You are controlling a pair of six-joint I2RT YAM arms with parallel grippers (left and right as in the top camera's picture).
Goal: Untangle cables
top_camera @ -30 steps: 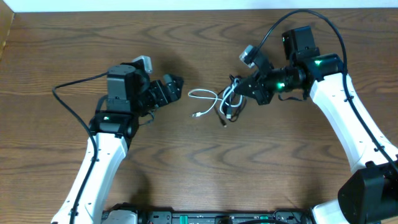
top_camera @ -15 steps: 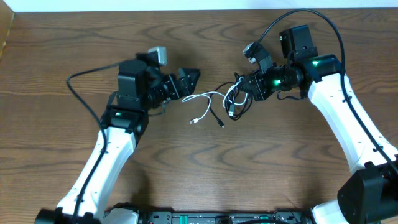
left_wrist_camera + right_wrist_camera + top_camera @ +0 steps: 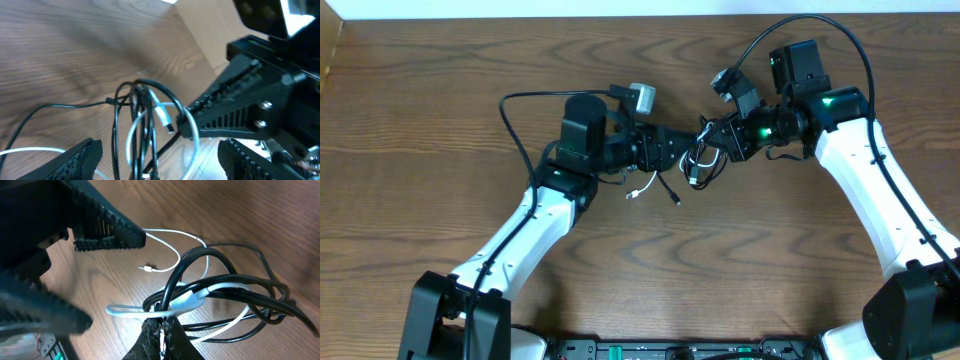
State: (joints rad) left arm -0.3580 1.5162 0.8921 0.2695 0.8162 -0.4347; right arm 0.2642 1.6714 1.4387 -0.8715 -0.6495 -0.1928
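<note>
Fingers of the right gripper (image 3: 161, 330) are pressed together on the cables (image 3: 220, 282), pinching black and white strands at one edge of the tangle. Those of the left gripper (image 3: 160, 147) stand well apart, one ribbed pad (image 3: 80, 160) on each side of the loops, neither touching them as far as we can see. We find the wooden table (image 3: 440, 90) filling the overhead view. Across it the left arm (image 3: 520, 235) reaches from the lower left and the right arm (image 3: 875, 190) from the lower right, and their grippers meet almost tip to tip a little above the table's middle. Between them sits the tangle: a black cord (image 3: 260, 282) and a white cord (image 3: 170, 231) looped through one another. We cannot tell whether it rests on the wood or hangs just clear of it. Two loose tails run out beside the left gripper, one ending in a white plug (image 3: 636, 192) and one in a black plug (image 3: 677, 201), both lying on the wood, near each other but apart.
</note>
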